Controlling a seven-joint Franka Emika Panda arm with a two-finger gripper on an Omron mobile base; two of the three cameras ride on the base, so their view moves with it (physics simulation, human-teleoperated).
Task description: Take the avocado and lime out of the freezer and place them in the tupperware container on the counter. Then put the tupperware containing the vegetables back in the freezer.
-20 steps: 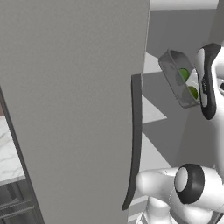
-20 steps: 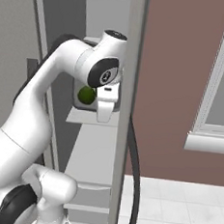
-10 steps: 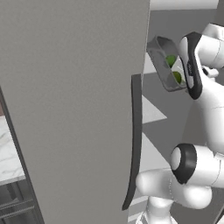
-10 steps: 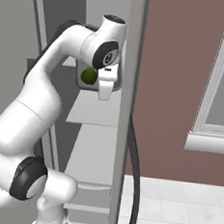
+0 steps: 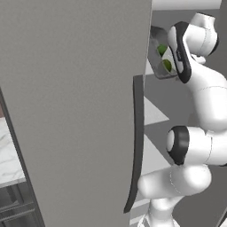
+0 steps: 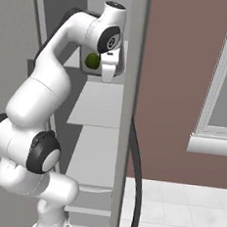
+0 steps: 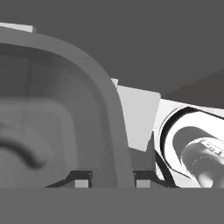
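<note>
Now: tub lifted high inside the freezer, fruit aboard.

Gripper [image 7: 107,183] pinches the rim of the tupperware container [image 5: 160,53], one finger tip on each side of the wall as the hand view shows it. The tub hangs steeply tilted, its open face turned toward the right base view, with the two vegetables [image 5: 165,57] inside it. Over the past second the arm has carried it upward, from mid-height to near the top of the freezer [image 5: 75,111], behind the open door and its dark handle [image 5: 136,142]. By my reading, loading is done and only setting the tub on an upper shelf [image 6: 99,104] remains; that tilt risks spilling the fruit.
</note>
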